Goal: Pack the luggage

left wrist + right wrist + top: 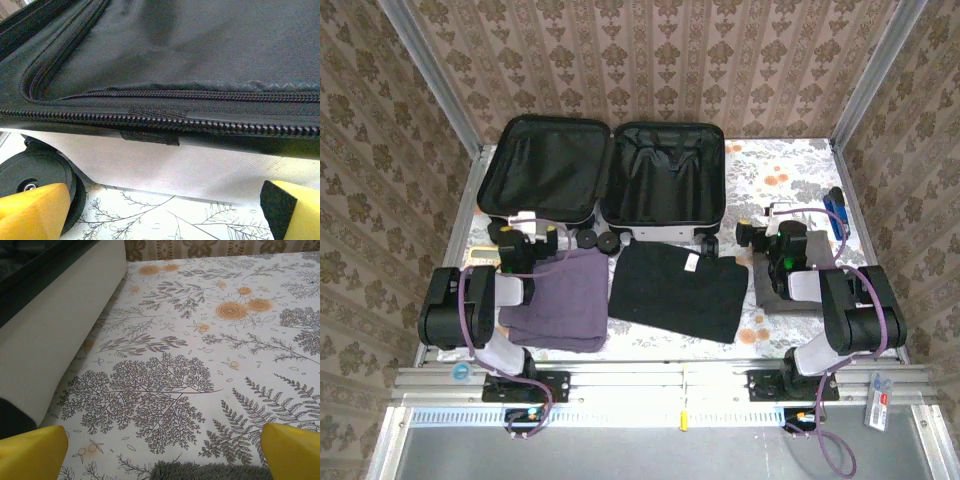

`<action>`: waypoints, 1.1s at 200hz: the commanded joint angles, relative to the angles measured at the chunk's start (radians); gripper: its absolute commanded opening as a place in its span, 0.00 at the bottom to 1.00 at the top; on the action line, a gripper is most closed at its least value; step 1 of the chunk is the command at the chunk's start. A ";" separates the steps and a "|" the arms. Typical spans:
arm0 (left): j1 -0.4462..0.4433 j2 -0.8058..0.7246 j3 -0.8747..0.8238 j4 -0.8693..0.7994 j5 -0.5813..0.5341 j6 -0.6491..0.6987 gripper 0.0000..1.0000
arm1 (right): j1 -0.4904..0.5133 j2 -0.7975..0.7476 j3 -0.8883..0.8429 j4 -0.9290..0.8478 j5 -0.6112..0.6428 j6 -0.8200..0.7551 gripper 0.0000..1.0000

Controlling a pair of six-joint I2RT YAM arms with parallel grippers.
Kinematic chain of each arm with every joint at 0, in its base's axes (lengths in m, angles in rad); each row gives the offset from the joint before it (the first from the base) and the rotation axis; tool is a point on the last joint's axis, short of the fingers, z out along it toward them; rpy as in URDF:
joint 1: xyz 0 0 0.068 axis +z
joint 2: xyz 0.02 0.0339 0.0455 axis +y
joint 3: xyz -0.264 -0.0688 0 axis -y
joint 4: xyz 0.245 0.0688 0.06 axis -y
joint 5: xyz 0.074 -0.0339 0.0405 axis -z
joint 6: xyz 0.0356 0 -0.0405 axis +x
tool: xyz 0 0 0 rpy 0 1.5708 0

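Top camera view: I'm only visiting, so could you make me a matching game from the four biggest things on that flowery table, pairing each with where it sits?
Things:
1. cream-white hard-shell suitcase with black lining
2. purple folded cloth
3. black folded cloth with a white tag
4. dark grey fuzzy cloth

Places:
A. near side, far right
B. near side, centre
C. far side, lying open
D. near side, left

Pairs: 1-C, 2-D, 3-B, 4-A.
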 commanded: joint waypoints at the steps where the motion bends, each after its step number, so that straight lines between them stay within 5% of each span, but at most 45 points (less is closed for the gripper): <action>1: 0.006 -0.013 0.022 0.003 -0.007 -0.015 1.00 | 0.004 0.002 -0.001 0.032 0.020 -0.019 1.00; 187: 0.005 -0.015 0.019 0.007 -0.009 -0.016 1.00 | 0.004 0.001 -0.004 0.041 0.023 -0.019 1.00; 220: -0.020 -0.148 0.017 -0.100 -0.154 -0.034 1.00 | 0.004 -0.158 -0.010 -0.070 0.117 0.015 1.00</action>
